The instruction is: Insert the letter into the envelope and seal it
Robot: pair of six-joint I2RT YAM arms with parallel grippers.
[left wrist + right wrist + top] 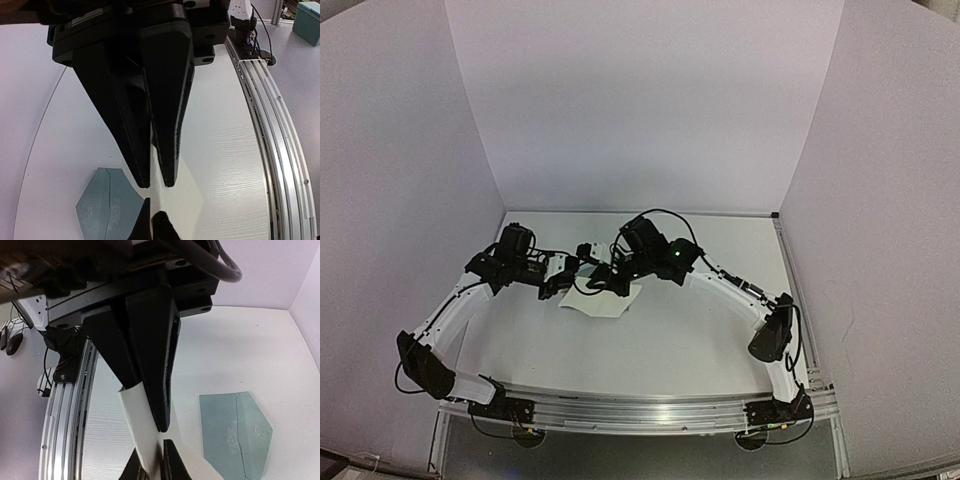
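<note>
The letter shows a plain pale side and hangs low over the table between both grippers. My left gripper is shut on one edge of it; the left wrist view shows its tips pinched on the sheet. My right gripper faces it tip to tip and is shut on the same sheet, which curls up between its fingers. The teal envelope lies flat on the table beside the sheet, flap open, and also shows in the right wrist view. The top view hides most of it.
An aluminium rail runs along the table's near edge and shows in both wrist views. White walls close in the table at the back and sides. A teal box stands off the table.
</note>
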